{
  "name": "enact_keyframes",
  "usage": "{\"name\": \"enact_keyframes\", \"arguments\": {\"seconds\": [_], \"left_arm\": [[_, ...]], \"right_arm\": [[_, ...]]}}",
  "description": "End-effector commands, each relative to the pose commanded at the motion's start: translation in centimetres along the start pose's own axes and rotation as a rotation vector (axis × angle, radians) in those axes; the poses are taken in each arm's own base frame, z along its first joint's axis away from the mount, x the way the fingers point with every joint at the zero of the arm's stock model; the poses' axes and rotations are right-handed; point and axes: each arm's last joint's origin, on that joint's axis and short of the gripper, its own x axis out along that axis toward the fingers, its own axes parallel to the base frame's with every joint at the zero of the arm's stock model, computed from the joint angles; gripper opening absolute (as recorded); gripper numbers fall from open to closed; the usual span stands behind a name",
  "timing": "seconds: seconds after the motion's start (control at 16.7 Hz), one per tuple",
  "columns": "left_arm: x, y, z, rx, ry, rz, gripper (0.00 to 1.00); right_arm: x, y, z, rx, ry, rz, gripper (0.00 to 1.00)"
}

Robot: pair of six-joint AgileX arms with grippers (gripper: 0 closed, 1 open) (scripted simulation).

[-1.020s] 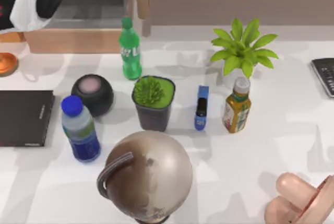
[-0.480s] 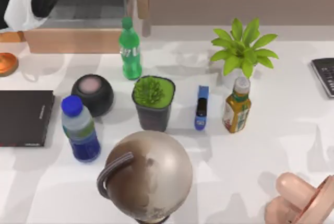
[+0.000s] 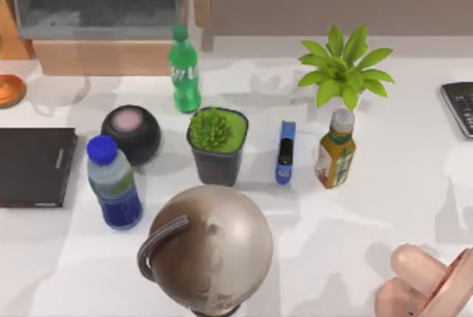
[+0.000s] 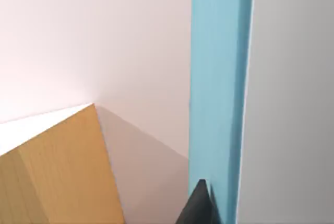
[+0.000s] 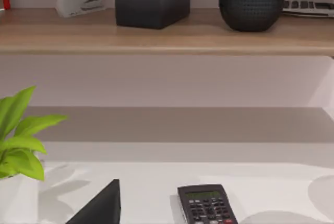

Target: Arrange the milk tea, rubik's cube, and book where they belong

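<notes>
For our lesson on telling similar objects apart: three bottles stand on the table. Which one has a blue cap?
The water bottle, near the table's left side beside the black book. The green soda bottle has a green cap; the amber drink bottle has a white one.

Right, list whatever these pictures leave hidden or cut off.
Top view: the globe covers its own base, which also runs off the bottom edge.
Top view: the black book and the calculator are cut by the side edges.
Left wrist view: the teal-blue book runs past the edges, so its cover cannot be seen.
Right wrist view: the plant is cropped and its pot is partly out of frame.
</notes>
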Motion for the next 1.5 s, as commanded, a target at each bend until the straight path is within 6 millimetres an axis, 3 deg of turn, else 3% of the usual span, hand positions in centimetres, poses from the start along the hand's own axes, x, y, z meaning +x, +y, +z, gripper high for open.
{"name": "enact_keyframes", "arguments": {"seconds": [0.18,0.3,0.6,0.84,1.02,1.14,1.5], "left_arm": [[-4.3,3.9,1.2,0.272,-0.058,0.049,0.0],[-7.8,5.7,-0.6,0.495,-0.02,0.063,0.0],[-17.2,7.7,-9.6,1.017,0.235,-0.056,0.0],[-22.7,7.2,-15.9,1.243,0.423,-0.308,0.0],[-24.7,6.0,-19.3,1.272,0.477,-0.553,0.0],[-24.8,5.7,-20.6,1.256,0.499,-0.651,0.0],[-24.5,5.9,-21.3,1.24,0.523,-0.685,0.0]], "right_arm": [[0.0,0.0,0.0,0.0,0.0,0.0,1.0],[0.0,0.0,0.0,0.0,0.0,0.0,1.0],[0.0,0.0,0.0,0.0,0.0,0.0,1.0],[0.0,0.0,0.0,0.0,0.0,0.0,1.0],[0.0,0.0,0.0,0.0,0.0,0.0,1.0],[0.0,0.0,0.0,0.0,0.0,0.0,1.0],[0.0,0.0,0.0,0.0,0.0,0.0,1.0]]}}
